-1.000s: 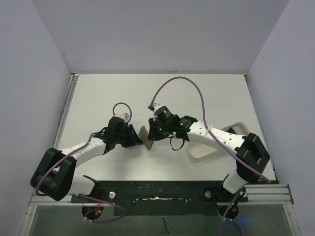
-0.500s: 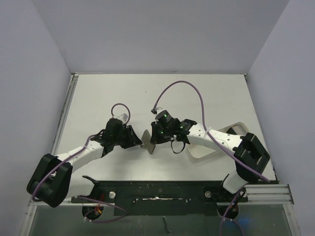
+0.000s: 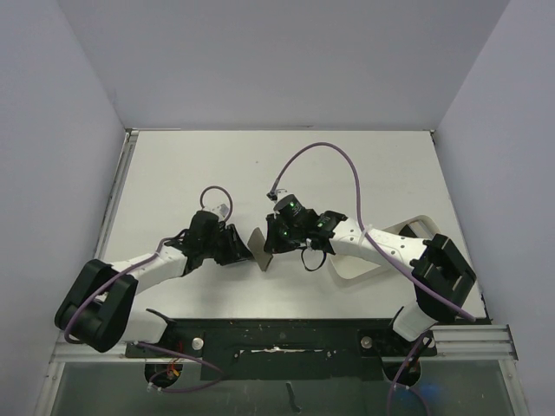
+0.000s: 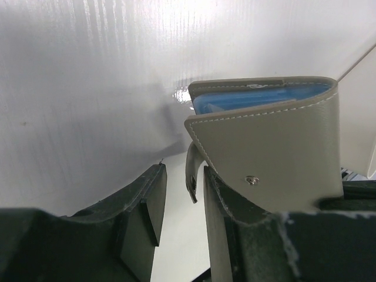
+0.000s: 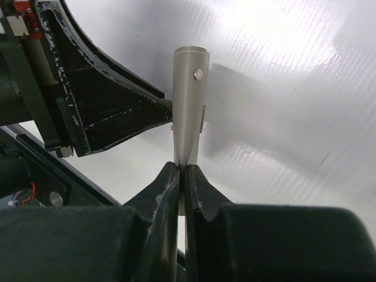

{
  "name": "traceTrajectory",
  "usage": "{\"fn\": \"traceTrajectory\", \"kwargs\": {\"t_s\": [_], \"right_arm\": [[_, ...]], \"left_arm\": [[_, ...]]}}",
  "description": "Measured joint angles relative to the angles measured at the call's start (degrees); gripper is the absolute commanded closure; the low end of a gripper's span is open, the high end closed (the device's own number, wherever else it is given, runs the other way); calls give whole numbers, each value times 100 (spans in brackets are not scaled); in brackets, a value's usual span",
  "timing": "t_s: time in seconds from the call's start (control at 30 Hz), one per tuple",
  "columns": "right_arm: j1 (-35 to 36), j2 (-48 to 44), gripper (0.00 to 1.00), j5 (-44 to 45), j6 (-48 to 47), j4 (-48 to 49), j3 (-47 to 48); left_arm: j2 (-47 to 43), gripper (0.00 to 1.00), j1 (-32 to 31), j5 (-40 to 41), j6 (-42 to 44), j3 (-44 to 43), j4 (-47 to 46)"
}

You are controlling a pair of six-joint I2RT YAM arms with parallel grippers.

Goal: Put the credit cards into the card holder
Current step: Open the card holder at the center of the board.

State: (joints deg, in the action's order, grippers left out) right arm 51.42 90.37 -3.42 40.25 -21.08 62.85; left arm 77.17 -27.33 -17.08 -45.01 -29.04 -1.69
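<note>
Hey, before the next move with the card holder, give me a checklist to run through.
1. Right pincer shut on the card holder: ok.
2. Left pincer gripping it: not ok, jaws apart, only the clasp tab between them.
3. Holder partly open, blue lining showing: ok.
4. Credit card in view to insert: not ok, none visible.
5. Cards already inside: cannot tell.
</note>
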Motion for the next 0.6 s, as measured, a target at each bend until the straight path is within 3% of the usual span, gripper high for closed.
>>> {"fn": "traceTrajectory", "kwargs": {"t_s": [0.1,0.23,0.47,0.6], "right_arm": [[0,0,100,0,35,22,-20],[0,0,98,0,61,74,-114],[0,0,63,138,129,-76,-186],[-2,0,56,260,136,-286,-186]], "left_arm": [[98,74,0,-15,-15,9,-55],[151,99,0,-35,-59,9,-101],[-155,100,0,-146,-50,9,44],[-688,100,0,-232,-68,9,136]]}}
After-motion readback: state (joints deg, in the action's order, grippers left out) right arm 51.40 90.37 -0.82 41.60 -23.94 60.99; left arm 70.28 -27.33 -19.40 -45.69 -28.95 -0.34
